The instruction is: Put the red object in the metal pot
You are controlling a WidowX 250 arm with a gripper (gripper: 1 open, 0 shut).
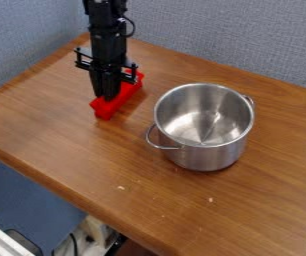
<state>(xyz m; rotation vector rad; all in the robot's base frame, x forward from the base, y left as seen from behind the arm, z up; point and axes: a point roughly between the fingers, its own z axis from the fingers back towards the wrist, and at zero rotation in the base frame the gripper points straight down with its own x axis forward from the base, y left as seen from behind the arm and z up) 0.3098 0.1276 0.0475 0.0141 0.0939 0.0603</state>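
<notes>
We see a wooden table (76,150) set against a grey-blue wall (236,35), with the arm (105,25) coming straight down at the far left of the tabletop. Its gripper (112,88) points down and its jaws are clenched narrow on the red bar (114,98), which lies flat on the wood at the far left, running from near-left to far-right; the near-left end of the bar shows clearly below the fingers, while its middle is covered by them. The bar touches the table and we cannot tell that it is lifted at all. To the right of it, apart from it, stands the pot (203,126), upright and open at the top, its shiny inside showing only reflections. One loop handle (156,138) sticks out on the near-left side of the pot, towards the bar, and the other sits on the far-right rim. Bare wood lies between bar and pot, so only the pot's own wall and near handle stand between them. Below the near edge of the table, at the bottom of the view, we make out a dark floor with some pale clutter (89,243) too blurred to name.
</notes>
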